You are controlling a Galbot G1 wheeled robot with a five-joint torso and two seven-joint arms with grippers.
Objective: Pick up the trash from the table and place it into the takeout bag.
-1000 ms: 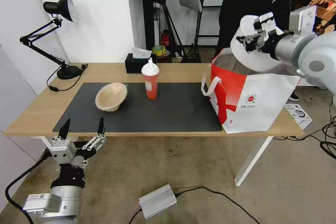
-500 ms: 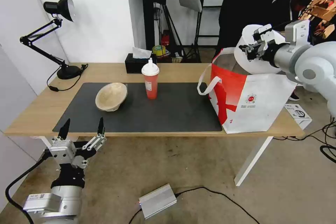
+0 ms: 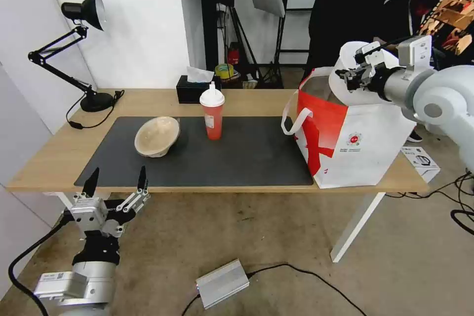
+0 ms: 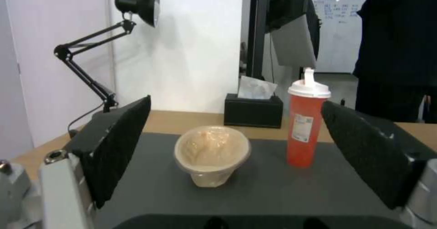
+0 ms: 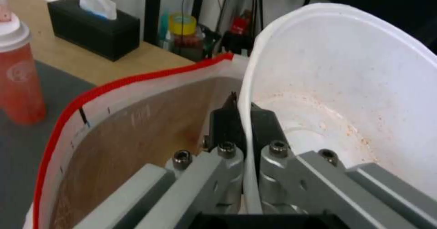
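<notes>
My right gripper (image 3: pixel 353 76) is shut on the rim of the white round bowl (image 3: pixel 345 54), holding it tilted over the open mouth of the takeout bag (image 3: pixel 355 148). The right wrist view shows its fingers (image 5: pixel 227 119) pinching the bowl (image 5: pixel 355 68), which has orange specks inside, just above the bag's red rim (image 5: pixel 136 78). On the dark mat (image 3: pixel 247 153), a beige pulp bowl (image 3: pixel 157 136) and a red cup (image 3: pixel 213 118) stand upright. My left gripper (image 3: pixel 116 180) hangs open in front of the table's (image 3: pixel 54 158) front edge, facing both.
A black desk lamp (image 3: pixel 84 10) stands at the table's far left corner and a black tissue box (image 3: pixel 195 91) sits at its back edge. On the floor lie a silver box (image 3: pixel 222 284) with a cable and a small white box (image 3: pixel 419 160).
My right gripper has come down with the white bowl, closer to the bag's mouth. The left arm, the pulp bowl and the cup have not moved.
</notes>
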